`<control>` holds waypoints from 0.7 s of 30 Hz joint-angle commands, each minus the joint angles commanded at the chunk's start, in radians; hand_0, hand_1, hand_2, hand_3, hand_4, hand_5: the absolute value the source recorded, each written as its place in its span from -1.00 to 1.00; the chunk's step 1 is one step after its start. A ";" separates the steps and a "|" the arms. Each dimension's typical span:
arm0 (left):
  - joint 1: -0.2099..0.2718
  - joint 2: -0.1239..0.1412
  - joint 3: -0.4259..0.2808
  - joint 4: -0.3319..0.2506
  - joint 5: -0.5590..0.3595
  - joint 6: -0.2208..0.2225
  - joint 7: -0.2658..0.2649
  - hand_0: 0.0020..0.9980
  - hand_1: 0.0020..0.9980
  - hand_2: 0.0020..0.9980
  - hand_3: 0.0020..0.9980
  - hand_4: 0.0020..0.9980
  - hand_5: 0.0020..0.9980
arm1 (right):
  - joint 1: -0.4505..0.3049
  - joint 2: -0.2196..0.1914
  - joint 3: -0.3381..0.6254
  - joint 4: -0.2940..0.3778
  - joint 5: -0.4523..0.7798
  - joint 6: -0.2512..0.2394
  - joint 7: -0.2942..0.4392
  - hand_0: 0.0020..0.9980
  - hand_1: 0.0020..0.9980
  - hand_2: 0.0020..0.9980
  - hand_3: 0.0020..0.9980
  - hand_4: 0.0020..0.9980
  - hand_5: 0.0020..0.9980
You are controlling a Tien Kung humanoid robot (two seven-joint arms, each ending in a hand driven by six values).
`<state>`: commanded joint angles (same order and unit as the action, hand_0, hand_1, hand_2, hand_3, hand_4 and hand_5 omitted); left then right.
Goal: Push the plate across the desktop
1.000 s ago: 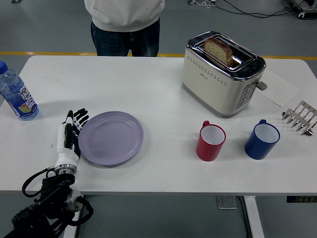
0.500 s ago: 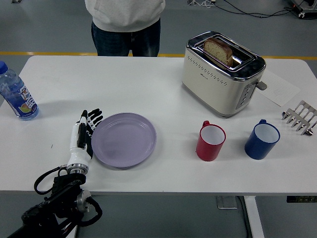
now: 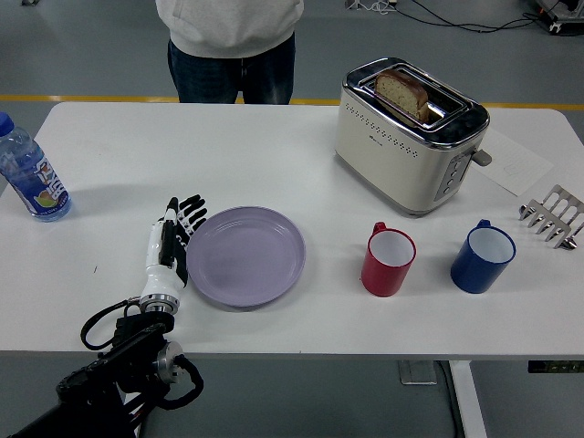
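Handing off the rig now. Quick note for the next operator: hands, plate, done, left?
Left hand: fingers straight, flat against the left rim of the purple plate, holding nothing. Right hand: not in view.
Plate: near-left part of the table, with a clear gap to the red mug on its right.
Done: plate has slid right over the last second.
Left: probably keep pushing right, stopping short of the red mug.
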<state>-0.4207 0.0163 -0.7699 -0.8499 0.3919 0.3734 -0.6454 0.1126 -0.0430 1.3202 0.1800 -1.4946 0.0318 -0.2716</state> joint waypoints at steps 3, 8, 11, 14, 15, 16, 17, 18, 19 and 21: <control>-0.005 -0.006 0.014 0.001 -0.010 0.000 0.000 0.47 0.48 0.46 0.32 -0.01 1.00 | -0.002 0.000 0.001 0.000 -0.001 0.000 -0.001 0.42 0.43 0.44 0.25 0.04 -0.51; -0.012 -0.011 0.047 0.007 -0.044 -0.004 0.000 0.47 0.48 0.46 0.32 -0.01 1.00 | -0.007 0.002 0.002 0.000 -0.006 0.001 -0.002 0.42 0.43 0.44 0.25 0.04 -0.51; -0.015 -0.014 0.056 0.008 -0.050 -0.003 0.000 0.47 0.48 0.46 0.32 -0.01 1.00 | -0.009 0.003 0.004 0.000 -0.009 0.002 -0.003 0.42 0.43 0.44 0.25 0.05 -0.51; -0.025 -0.016 0.066 0.010 -0.059 -0.002 0.000 0.47 0.48 0.46 0.32 -0.01 1.00 | -0.010 0.003 0.005 0.000 -0.011 0.002 -0.004 0.42 0.43 0.44 0.25 0.05 -0.51; -0.029 -0.016 0.068 0.012 -0.061 -0.002 0.000 0.47 0.48 0.46 0.32 -0.01 1.00 | -0.010 0.003 0.006 0.000 -0.013 0.003 -0.004 0.42 0.43 0.44 0.25 0.05 -0.51; -0.031 -0.016 0.069 0.012 -0.062 -0.002 0.000 0.47 0.48 0.46 0.32 -0.01 1.00 | -0.010 0.003 0.006 0.000 -0.014 0.003 -0.004 0.42 0.43 0.44 0.25 0.05 -0.51; -0.036 -0.016 0.073 0.014 -0.065 -0.002 0.000 0.47 0.48 0.46 0.32 -0.01 1.00 | -0.010 0.004 0.007 0.000 -0.017 0.003 -0.004 0.42 0.43 0.44 0.25 0.05 -0.51; -0.039 -0.016 0.075 0.015 -0.067 -0.002 0.000 0.47 0.48 0.46 0.32 -0.01 1.00 | -0.010 0.004 0.008 0.000 -0.018 0.004 -0.004 0.42 0.43 0.44 0.25 0.05 -0.51; -0.043 -0.016 0.079 0.017 -0.068 -0.002 0.000 0.47 0.48 0.46 0.32 -0.01 1.00 | -0.010 0.004 0.007 0.000 -0.017 0.004 -0.004 0.42 0.43 0.44 0.25 0.05 -0.51; -0.049 -0.016 0.082 0.023 -0.073 -0.003 0.000 0.47 0.48 0.46 0.32 -0.01 1.00 | -0.010 0.005 0.007 0.000 -0.018 0.004 -0.005 0.42 0.43 0.44 0.25 0.05 -0.51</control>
<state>-0.4699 0.0000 -0.6878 -0.8266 0.3185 0.3702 -0.6454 0.1030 -0.0382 1.3275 0.1800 -1.5123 0.0355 -0.2762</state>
